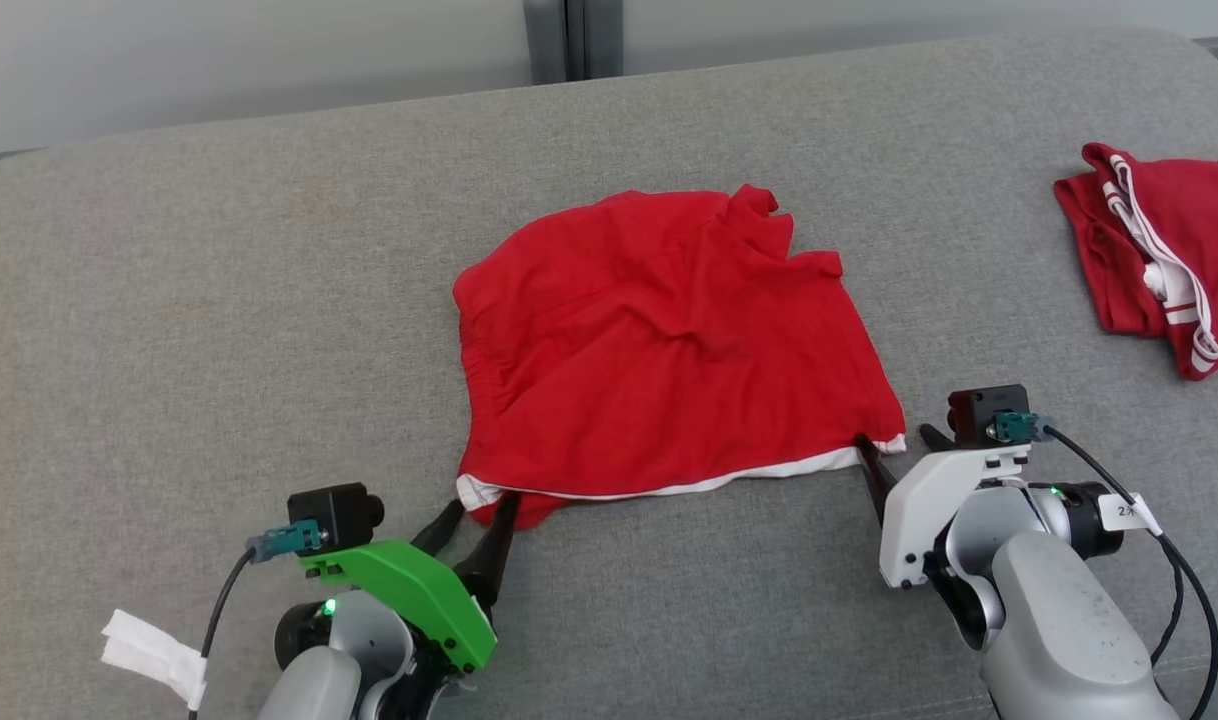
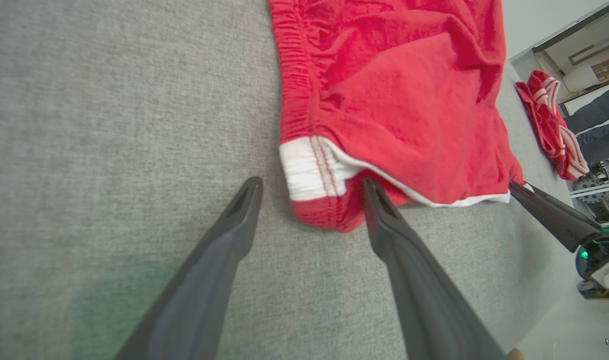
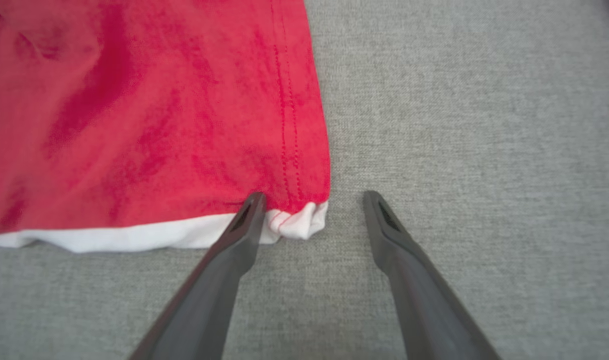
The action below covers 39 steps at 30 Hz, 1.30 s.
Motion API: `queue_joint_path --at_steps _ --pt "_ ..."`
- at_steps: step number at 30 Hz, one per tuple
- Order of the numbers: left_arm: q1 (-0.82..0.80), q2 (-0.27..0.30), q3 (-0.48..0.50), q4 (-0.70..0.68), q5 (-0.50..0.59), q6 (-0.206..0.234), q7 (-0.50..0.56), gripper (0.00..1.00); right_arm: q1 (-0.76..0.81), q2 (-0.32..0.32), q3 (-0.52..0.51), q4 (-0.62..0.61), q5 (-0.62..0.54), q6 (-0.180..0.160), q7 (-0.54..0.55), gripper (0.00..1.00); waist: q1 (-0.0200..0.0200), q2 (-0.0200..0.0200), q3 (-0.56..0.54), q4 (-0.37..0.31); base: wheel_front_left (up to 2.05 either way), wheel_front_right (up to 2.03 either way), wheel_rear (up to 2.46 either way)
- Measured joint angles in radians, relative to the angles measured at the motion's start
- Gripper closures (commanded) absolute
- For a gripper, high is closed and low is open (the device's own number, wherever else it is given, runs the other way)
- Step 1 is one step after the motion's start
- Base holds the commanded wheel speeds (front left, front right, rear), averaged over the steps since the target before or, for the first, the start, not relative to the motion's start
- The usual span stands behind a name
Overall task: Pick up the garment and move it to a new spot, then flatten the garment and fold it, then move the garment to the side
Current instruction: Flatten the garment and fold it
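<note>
red shorts (image 1: pixel 659 340) lie spread out. left pincer (image 1: pixel 482 505) gapes apart at one near corner. right pincer (image 1: pixel 894 437) gapes apart at the other.

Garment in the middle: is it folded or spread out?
Spread out, not folded: the garment lies wide and mostly flat on the grey surface, creased, with its far corner bunched.

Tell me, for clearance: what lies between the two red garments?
Bare grey cushion, in the head view, between the spread garment and the folded garment.
</note>
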State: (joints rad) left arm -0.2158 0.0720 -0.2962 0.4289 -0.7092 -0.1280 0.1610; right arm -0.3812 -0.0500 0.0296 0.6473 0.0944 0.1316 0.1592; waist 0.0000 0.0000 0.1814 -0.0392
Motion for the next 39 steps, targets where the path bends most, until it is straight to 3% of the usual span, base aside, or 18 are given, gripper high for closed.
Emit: queue_joint_path --at_steps 7,8,9,11,13,18,23,26,29,35,39 --pt "-0.025 0.02 -0.052 -0.002 -0.068 -0.001 -0.006 0.0 -0.022 -0.001 0.025 0.022 0.023 0.0 -0.006 0.0 0.0 0.0 0.014 -0.007 0.0 0.0 0.0" --pt "-0.029 0.026 -0.058 -0.001 -0.073 -0.001 -0.017 0.05 -0.024 -0.001 0.028 0.026 0.026 0.0 -0.007 0.2 0.0 0.0 0.014 -0.008 0.0 0.0 0.0" --pt "-0.034 0.033 -0.063 0.0 -0.076 -0.001 -0.026 0.24 -0.027 -0.002 0.032 0.03 0.028 0.0 -0.007 0.51 0.0 0.0 0.014 -0.008 0.0 0.0 0.0" --pt "-0.043 0.044 -0.081 -0.003 -0.089 -0.001 -0.035 0.6 -0.033 -0.002 0.041 0.037 0.043 0.0 -0.012 1.0 0.0 0.0 0.014 -0.01 0.0 0.0 0.0" --pt "-0.047 0.052 -0.101 -0.012 -0.107 -0.001 -0.041 1.0 -0.035 -0.002 0.058 0.046 0.091 0.0 -0.012 1.0 0.0 0.0 0.011 -0.011 0.0 0.0 0.0" --pt "-0.042 0.112 -0.147 -0.061 -0.161 -0.001 -0.046 1.0 -0.038 0.0 0.076 0.036 0.26 0.0 -0.047 1.0 0.0 0.0001 -0.006 -0.022 0.0 0.0 0.0" --pt "0.022 0.198 -0.176 -0.23 -0.214 -0.001 -0.023 1.0 -0.033 -0.004 0.056 -0.096 0.399 0.0 -0.044 1.0 0.0 0.0 -0.035 -0.041 0.0 0.0 0.0" --pt "0.081 0.26 -0.188 -0.418 -0.262 -0.001 0.013 1.0 0.005 -0.041 0.024 -0.256 0.485 0.0 0.0 1.0 0.0 0.0 -0.056 -0.052 0.0 0.0 0.0" --pt "0.144 0.32 -0.171 -0.662 -0.321 0.006 0.064 1.0 0.077 -0.064 -0.051 -0.495 0.609 -0.001 0.064 1.0 0.0 0.0 -0.075 -0.062 0.0 0.0 0.0" --pt "0.141 0.442 -0.08 -1.075 -0.373 0.103 0.188 1.0 0.126 -0.047 -0.224 -0.92 0.727 -0.001 0.243 1.0 0.0 0.0 -0.076 -0.081 0.0 0.0 0.0" --pt "-0.018 0.476 -0.021 -1.203 -0.473 0.165 0.309 1.0 0.007 -0.017 -0.3 -1.045 0.741 -0.001 0.394 1.0 0.0 0.0 -0.043 -0.086 0.0 0.0 0.0"
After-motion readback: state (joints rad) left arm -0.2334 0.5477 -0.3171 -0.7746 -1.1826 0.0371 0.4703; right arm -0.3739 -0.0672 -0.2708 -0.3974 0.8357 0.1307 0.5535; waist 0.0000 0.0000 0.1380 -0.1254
